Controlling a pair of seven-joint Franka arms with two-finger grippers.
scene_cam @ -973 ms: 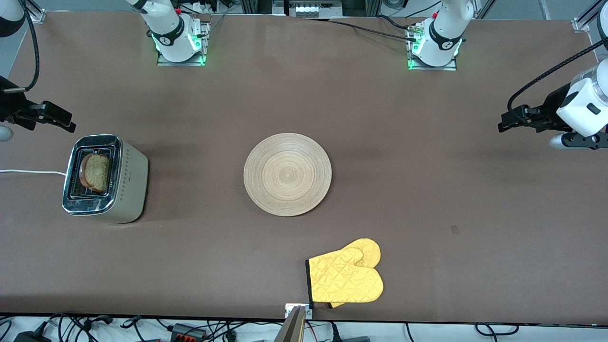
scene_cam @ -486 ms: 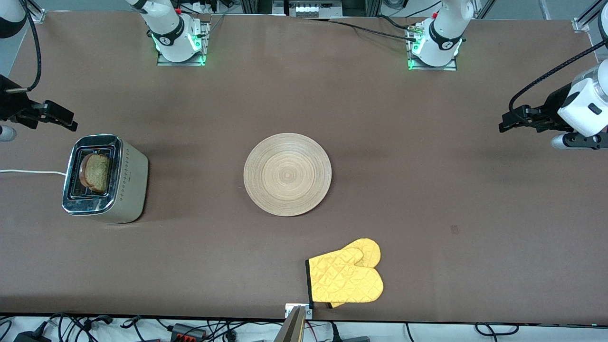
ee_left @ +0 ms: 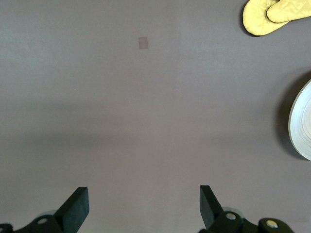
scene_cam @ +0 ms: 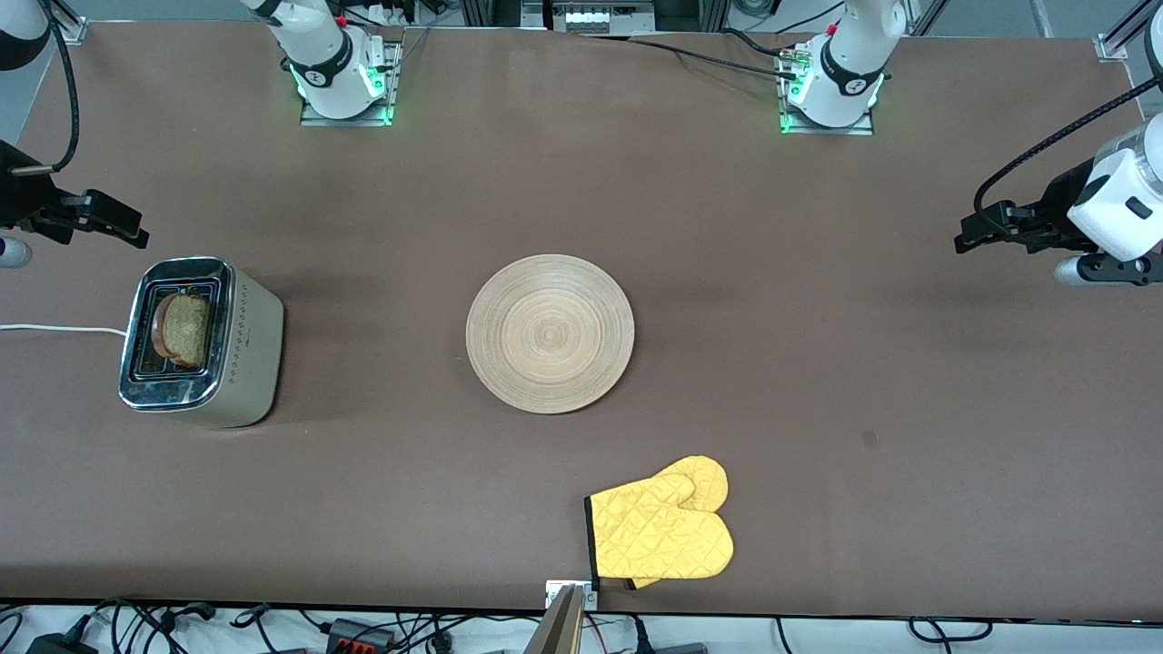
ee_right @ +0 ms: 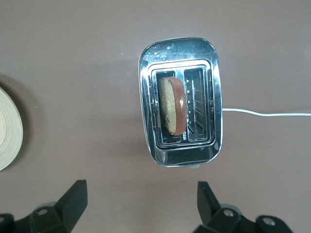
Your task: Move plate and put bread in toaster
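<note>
The bread (ee_right: 174, 105) stands in one slot of the toaster (scene_cam: 202, 341); the plate (scene_cam: 550, 333) lies bare mid-table, so both jobs look done. Right gripper (ee_right: 137, 204) hangs over the toaster end, left gripper (ee_left: 141, 206) over bare table (both spread, empty).

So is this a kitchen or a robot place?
Probably a robot lab: two arms bolted to a brown table, cables along its edge. The toaster, bread and plate look like practice props.
</note>
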